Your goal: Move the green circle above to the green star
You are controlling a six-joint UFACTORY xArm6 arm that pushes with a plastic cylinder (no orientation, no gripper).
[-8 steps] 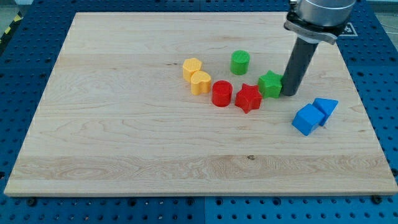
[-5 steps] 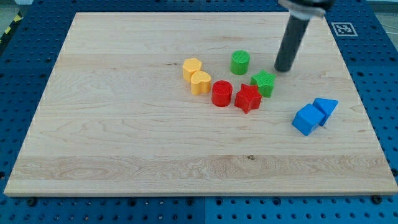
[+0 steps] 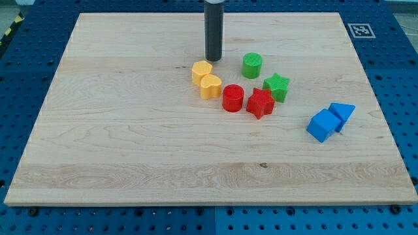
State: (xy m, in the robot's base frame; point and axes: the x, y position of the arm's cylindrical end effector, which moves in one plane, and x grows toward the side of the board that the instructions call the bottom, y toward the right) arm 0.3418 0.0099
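Observation:
The green circle (image 3: 252,65) stands on the wooden board (image 3: 130,130), just up and left of the green star (image 3: 277,87). A small gap separates them. My tip (image 3: 213,59) rests on the board to the left of the green circle, about a block's width away, and just above the upper yellow block (image 3: 202,70). It touches neither block that I can tell.
A second yellow block (image 3: 210,86) sits against the first. A red circle (image 3: 233,98) and a red star (image 3: 260,102) lie below the green blocks, the red star touching the green star. A blue cube (image 3: 323,125) and a blue triangle (image 3: 341,113) sit at the right.
My tip has swept from right of the green star, up and across to the left of the green circle. The green star has shifted a little left against the red star.

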